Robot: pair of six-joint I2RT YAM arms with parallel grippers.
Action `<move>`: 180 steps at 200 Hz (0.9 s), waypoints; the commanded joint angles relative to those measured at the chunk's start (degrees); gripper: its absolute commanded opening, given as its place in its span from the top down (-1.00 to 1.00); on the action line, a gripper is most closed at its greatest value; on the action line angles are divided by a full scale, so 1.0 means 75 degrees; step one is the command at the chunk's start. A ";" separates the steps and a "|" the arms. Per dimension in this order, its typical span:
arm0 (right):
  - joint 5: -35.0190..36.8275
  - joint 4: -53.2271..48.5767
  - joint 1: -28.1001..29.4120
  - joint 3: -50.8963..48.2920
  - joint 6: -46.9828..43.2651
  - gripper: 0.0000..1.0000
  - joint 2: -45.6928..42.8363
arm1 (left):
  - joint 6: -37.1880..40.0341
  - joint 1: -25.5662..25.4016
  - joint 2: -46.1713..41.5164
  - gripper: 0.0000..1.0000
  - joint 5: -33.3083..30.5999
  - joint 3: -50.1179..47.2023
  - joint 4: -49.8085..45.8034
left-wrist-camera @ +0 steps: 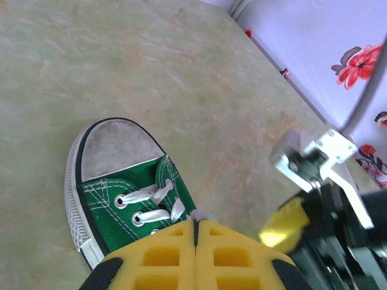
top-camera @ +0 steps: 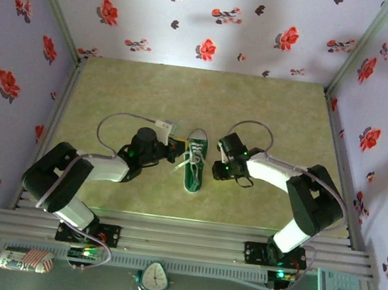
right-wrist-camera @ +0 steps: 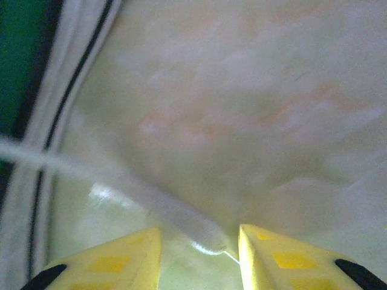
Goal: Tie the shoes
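Sneaker (left-wrist-camera: 112, 202) toe behind left claw (left-wrist-camera: 195, 228); blurry lace (right-wrist-camera: 154, 204) at right claw (right-wrist-camera: 199, 241)

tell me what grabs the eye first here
A small green sneaker sits in the middle of the table. The left gripper is shut right over its white laces, while a loose lace end lies inside the open right gripper.
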 commanded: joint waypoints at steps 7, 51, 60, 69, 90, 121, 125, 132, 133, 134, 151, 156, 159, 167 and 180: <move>-0.1959 0.0014 0.0493 -0.0456 0.0299 0.23 -0.0556 | -0.0292 0.0063 0.0166 1.00 0.0183 0.0075 0.0405; -0.0583 0.0551 0.0415 -0.0350 0.0811 0.26 -0.1575 | -0.0340 0.0063 0.0176 1.00 0.0231 -0.0003 0.0458; 0.0146 0.0492 0.0414 -0.0289 0.1107 0.26 -0.1719 | -0.0362 0.0063 0.0150 1.00 0.0235 -0.0043 0.0468; 0.0477 0.0525 0.0420 -0.0220 0.1401 0.27 -0.1798 | -0.0397 0.0063 0.0130 1.00 0.0229 -0.0086 0.0503; 0.0438 0.1149 0.0562 -0.0218 0.2527 0.32 -0.1780 | -0.0550 0.0052 0.0108 1.00 0.0232 -0.0149 0.0577; 0.0296 0.1988 0.0759 -0.0163 0.3656 0.40 -0.1412 | -0.0750 0.0010 0.0080 1.00 0.0219 -0.0157 0.0610; 0.0297 0.2035 0.0759 -0.0140 0.3735 0.41 -0.1342 | -0.0757 -0.0001 0.0073 1.00 0.0228 -0.0152 0.0610; 0.0265 0.2127 0.0762 -0.0089 0.3848 0.43 -0.1205 | -0.0749 -0.0028 0.0059 1.00 0.0219 -0.0156 0.0599; 0.0257 0.2151 0.0758 -0.0087 0.3864 0.43 -0.1186 | -0.0750 -0.0029 0.0057 1.00 0.0218 -0.0153 0.0593; 0.0247 0.2175 0.0762 -0.0086 0.3878 0.43 -0.1165 | -0.0745 -0.0036 0.0050 1.00 0.0224 -0.0151 0.0590; -0.0005 0.2730 0.0765 -0.0114 0.4182 0.45 -0.0930 | -0.0679 -0.0106 -0.0012 1.00 0.0207 -0.0121 0.0465; -0.0070 0.2843 0.0756 -0.0109 0.4244 0.46 -0.0862 | -0.0648 -0.0123 -0.0029 1.00 0.0188 -0.0117 0.0428; -0.0098 0.2903 0.0765 -0.0103 0.4291 0.47 -0.0806 | -0.0629 -0.0133 -0.0043 1.00 0.0190 -0.0115 0.0397; -0.0106 0.2944 0.0770 -0.0074 0.4353 0.47 -0.0731 | -0.0584 -0.0157 -0.0069 1.00 0.0174 -0.0107 0.0343; -0.0085 0.3017 0.0765 -0.0039 0.4391 0.49 -0.0632 | -0.0556 -0.0184 -0.0092 1.00 0.0162 -0.0119 0.0317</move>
